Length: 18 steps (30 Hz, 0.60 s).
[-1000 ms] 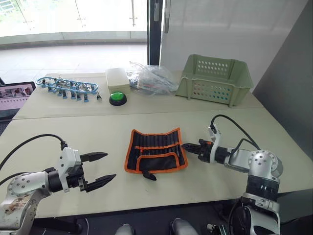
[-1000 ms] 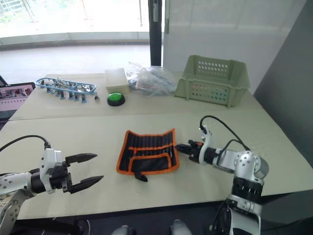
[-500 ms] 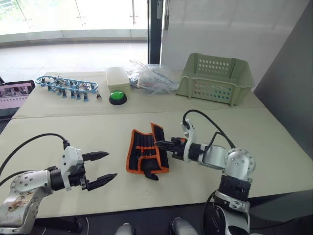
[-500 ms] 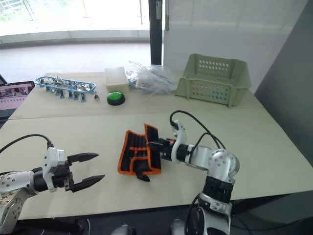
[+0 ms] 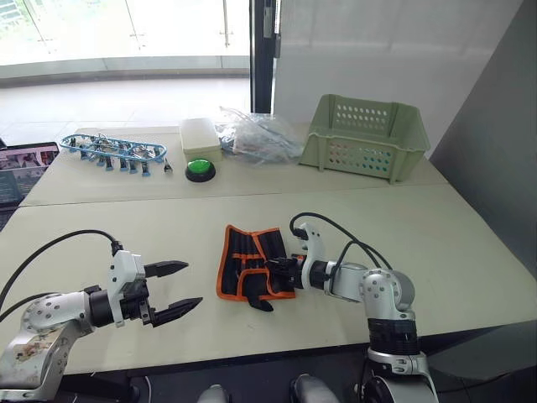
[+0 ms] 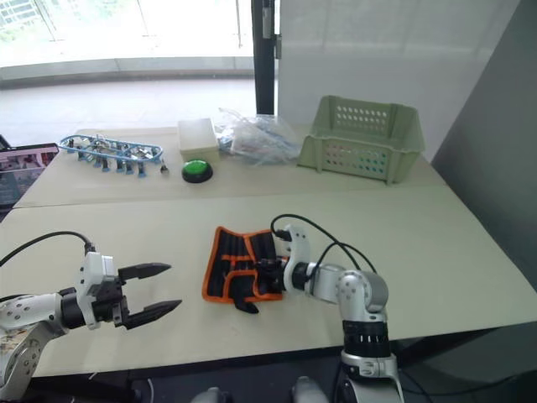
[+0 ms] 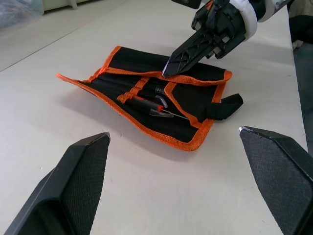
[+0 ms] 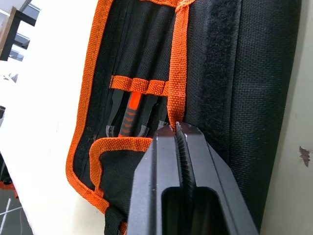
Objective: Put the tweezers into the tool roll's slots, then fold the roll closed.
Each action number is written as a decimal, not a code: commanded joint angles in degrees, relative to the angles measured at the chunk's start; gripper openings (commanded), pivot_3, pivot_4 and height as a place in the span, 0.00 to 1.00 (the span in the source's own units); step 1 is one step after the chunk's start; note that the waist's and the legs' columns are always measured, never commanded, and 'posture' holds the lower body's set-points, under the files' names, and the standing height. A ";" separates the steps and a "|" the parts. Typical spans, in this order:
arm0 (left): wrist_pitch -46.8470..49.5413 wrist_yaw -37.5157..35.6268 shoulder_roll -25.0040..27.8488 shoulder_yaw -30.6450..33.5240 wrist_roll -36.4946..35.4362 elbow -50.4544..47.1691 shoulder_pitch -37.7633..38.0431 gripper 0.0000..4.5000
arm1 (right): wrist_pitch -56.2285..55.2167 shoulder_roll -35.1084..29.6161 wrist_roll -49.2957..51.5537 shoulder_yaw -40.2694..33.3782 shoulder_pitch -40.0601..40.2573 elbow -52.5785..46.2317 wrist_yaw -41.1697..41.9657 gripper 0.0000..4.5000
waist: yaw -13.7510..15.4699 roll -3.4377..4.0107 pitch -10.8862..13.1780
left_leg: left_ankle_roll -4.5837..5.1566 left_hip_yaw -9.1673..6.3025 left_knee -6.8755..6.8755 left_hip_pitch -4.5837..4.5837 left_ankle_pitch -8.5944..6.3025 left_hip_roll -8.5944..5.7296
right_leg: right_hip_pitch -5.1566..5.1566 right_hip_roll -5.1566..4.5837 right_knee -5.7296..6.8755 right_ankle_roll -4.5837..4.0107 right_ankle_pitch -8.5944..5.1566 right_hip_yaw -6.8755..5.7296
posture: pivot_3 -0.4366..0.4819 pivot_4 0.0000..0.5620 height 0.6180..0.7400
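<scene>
Right gripper [image 8: 178,128] pinching tool roll's [image 5: 252,262] orange edge, flap lying over middle. Roll sitting mid-table, long axis running front to back, tweezers [image 8: 133,113] in slots. Left gripper [image 5: 178,290] hanging wide open, well apart on roll's left.

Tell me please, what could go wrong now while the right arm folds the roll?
1. The right gripper pinches only the orange edging of the tool roll; the flap might slip out and fall open.
2. The tweezers sit in the roll's slots; they could slide out.
3. Nothing holds the roll down, so it may drag along the table.
</scene>
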 commanded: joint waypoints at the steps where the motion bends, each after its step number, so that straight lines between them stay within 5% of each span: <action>1: 1.92 1.49 -0.82 -0.04 -1.65 -2.51 0.19 1.00 | -1.02 -1.11 2.83 -2.20 -2.27 -1.90 2.50 0.34 | 0.00 0.02 0.02 | 0.00 0.00 0.00 -0.02 0.00 0.00 | -0.01 0.00 0.00 0.00 0.00 0.01 | 0.48 0.27 0.87; 3: 3.41 2.17 -1.23 -0.22 -2.28 -2.96 0.29 1.00 | -2.47 -4.19 3.63 -1.35 -3.54 -3.65 6.07 0.48 | 0.11 0.02 0.02 | 0.00 0.00 0.01 -0.10 0.00 -0.01 | -0.06 0.00 -0.01 0.00 0.01 0.00 | 0.48 0.27 0.87; 10: 10.00 5.85 -3.38 -1.51 -4.98 -2.62 -1.59 1.00 | -17.20 -15.83 -0.60 7.01 -2.69 -5.54 21.71 0.48 | 0.16 0.05 0.04 | 0.04 -0.02 0.00 -0.28 -0.04 -0.04 | -0.15 -0.03 -0.14 0.02 -0.01 -0.01 | 0.48 0.27 0.87; 17: 17.96 12.33 -8.54 -2.92 -8.62 -1.73 -5.83 1.00 | -45.43 -21.56 -15.63 19.27 1.21 4.69 34.50 0.01 | 0.11 0.00 0.05 | 0.04 -0.03 0.03 -0.28 -0.03 -0.08 | -0.13 -0.04 -0.18 0.13 -0.02 -0.01 | 0.48 0.27 0.87; 18: 18.39 12.88 -9.07 -3.26 -8.76 -2.02 -6.06 1.00 | -47.73 -21.56 -17.16 19.95 1.04 6.88 34.84 0.01 | 0.09 0.00 0.05 | 0.04 -0.03 0.03 -0.27 -0.03 -0.08 | -0.13 -0.04 -0.15 0.12 -0.02 0.00 | 0.48 0.27 0.87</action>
